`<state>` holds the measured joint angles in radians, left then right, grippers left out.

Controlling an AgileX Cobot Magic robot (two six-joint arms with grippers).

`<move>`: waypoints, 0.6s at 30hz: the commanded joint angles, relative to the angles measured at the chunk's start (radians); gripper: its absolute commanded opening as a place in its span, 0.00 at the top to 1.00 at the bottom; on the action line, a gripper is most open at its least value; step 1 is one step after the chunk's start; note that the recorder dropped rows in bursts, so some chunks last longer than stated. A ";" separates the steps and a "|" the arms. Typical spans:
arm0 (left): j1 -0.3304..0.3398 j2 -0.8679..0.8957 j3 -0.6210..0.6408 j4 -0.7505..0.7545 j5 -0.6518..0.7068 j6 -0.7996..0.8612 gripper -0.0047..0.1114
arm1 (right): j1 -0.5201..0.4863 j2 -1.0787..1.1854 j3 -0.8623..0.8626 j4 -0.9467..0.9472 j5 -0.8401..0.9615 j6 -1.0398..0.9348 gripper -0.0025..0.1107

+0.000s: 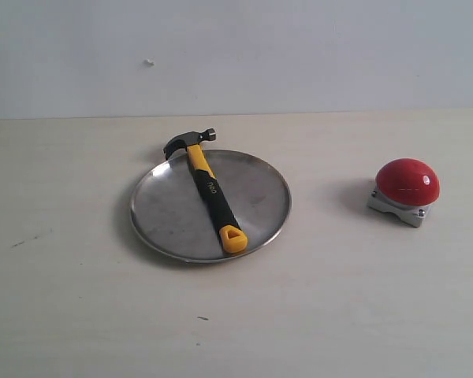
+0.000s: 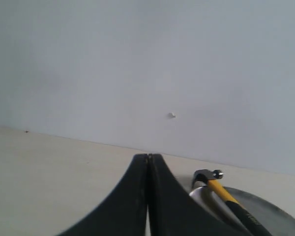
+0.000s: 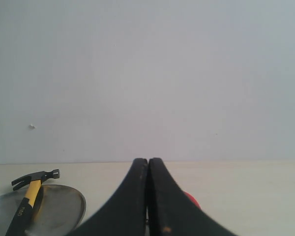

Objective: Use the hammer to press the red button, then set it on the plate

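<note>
Behind my closed right end effector [image 3: 148,163], what seems the glossy red dome button [image 3: 191,198] barely shows; my left end effector [image 2: 148,158] is closed too.

Exterior looks down; low wrist views share plate [image 3: 64,206].

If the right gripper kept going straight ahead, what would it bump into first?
Probably the red button, which peeks out just behind the shut right gripper. It sits low and a bit to one side, so the gripper might pass over it and reach the wall instead. Depth is hard to tell.
</note>
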<state>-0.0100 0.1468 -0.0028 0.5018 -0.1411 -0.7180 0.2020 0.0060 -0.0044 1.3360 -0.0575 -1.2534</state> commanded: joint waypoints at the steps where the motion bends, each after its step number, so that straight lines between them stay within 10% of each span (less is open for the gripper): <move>1: 0.002 -0.004 0.003 -0.443 0.042 0.469 0.96 | -0.004 -0.006 0.004 -0.007 0.001 0.002 0.98; 18: 0.000 -0.147 0.003 -0.435 0.042 0.555 0.96 | -0.004 -0.006 0.004 -0.007 0.001 0.002 0.98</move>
<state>-0.0100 0.0058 -0.0002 0.0632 -0.0995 -0.1625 0.2020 0.0060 -0.0044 1.3360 -0.0575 -1.2534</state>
